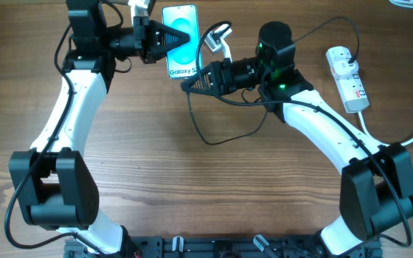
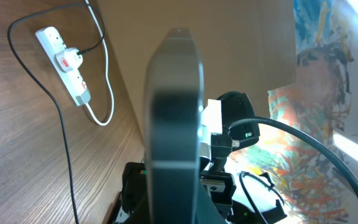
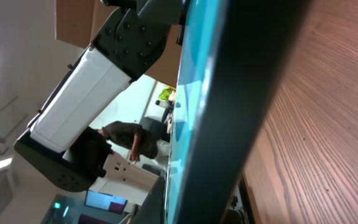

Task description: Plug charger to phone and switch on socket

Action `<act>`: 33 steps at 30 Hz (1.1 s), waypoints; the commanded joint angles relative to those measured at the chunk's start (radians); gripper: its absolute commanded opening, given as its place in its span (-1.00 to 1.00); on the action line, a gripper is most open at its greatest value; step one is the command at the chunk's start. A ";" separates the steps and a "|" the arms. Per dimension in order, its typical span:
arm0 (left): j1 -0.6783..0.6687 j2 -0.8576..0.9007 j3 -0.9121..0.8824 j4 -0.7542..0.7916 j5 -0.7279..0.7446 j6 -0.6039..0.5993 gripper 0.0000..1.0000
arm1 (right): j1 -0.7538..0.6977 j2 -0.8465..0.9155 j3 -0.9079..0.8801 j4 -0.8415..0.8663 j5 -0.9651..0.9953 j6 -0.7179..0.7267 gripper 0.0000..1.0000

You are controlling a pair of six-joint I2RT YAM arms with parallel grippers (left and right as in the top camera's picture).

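The phone (image 1: 187,29) is held screen up above the back of the table, its cyan screen and white band showing. My left gripper (image 1: 169,39) is shut on its left side; in the left wrist view the phone (image 2: 173,112) runs edge-on out of the jaws. My right gripper (image 1: 191,80) is shut on the cable's plug at the phone's lower end, and the phone's dark edge (image 3: 241,93) fills the right wrist view. The charger's black cable (image 1: 205,136) loops on the table below the right gripper; its metal tip is hidden. Its white plug (image 1: 343,66) sits in the socket (image 1: 348,77) at the right.
A thick white cord (image 2: 107,93) leaves the socket (image 2: 64,62) and curves off toward the right table edge. The black cable (image 2: 61,124) crosses the wood between the socket and the arms. Both arm bases stand at the front edge.
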 commanded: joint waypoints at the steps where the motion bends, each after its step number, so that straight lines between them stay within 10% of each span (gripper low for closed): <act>1: -0.008 -0.033 0.003 -0.031 0.070 0.020 -0.92 | -0.002 -0.003 0.011 0.056 0.088 0.035 -0.91; 20: -0.029 -0.033 0.003 -0.090 0.070 0.072 -0.92 | -0.034 -0.003 0.011 0.082 0.195 0.038 -0.87; 23: -0.029 -0.033 0.003 -0.090 0.066 0.080 -0.92 | -0.040 -0.003 0.011 0.077 0.195 -0.001 0.96; 33: -0.029 -0.029 0.003 -0.115 0.040 0.181 -0.92 | -0.130 -0.003 0.011 -0.291 0.196 -0.308 0.99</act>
